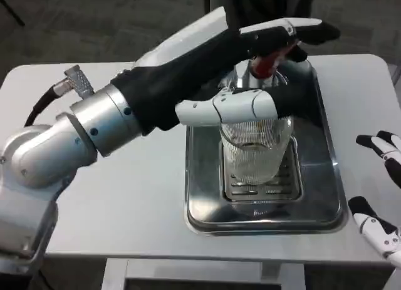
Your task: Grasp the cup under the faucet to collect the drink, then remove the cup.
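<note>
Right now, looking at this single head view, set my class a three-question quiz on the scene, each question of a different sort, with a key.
1. True or false: the clear ribbed glass cup stands upright on the slotted grate inside the shiny metal tray.
2. Which hand reaches over the cup toward the red tap handle? A) left hand B) right hand
3. Fill in: the right hand waits near the white table's ____ edge, apart from the tray.

Key: 1 true; 2 A; 3 right.
</note>
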Controlling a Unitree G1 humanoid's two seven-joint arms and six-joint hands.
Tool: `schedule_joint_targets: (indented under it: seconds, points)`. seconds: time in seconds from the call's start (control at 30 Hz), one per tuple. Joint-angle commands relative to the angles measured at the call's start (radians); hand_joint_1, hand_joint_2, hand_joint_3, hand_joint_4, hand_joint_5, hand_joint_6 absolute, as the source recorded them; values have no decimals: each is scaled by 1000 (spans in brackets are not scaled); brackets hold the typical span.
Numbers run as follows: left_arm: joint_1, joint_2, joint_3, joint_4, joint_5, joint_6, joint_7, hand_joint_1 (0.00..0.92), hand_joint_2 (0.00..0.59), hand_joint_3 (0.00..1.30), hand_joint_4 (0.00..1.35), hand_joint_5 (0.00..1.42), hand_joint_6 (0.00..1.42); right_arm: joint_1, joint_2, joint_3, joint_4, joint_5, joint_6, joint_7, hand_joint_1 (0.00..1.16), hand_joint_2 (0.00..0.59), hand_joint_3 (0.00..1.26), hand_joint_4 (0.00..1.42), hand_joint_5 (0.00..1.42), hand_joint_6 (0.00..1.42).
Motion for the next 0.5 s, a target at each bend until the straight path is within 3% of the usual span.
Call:
schedule_joint_targets:
  seconds: [0.03, 0.5]
  points:
    - [31, 22, -43, 19, 52, -25, -30, 0, 92, 172, 97, 186, 193, 14, 2, 0, -17, 1, 3, 6, 389, 494, 83, 0, 0, 2]
    - [25, 27, -46, 41, 77, -57, -25, 0, 92, 152, 74, 172, 177, -2, 10, 21, -17, 11, 53, 7, 387, 494, 84, 0, 0, 23]
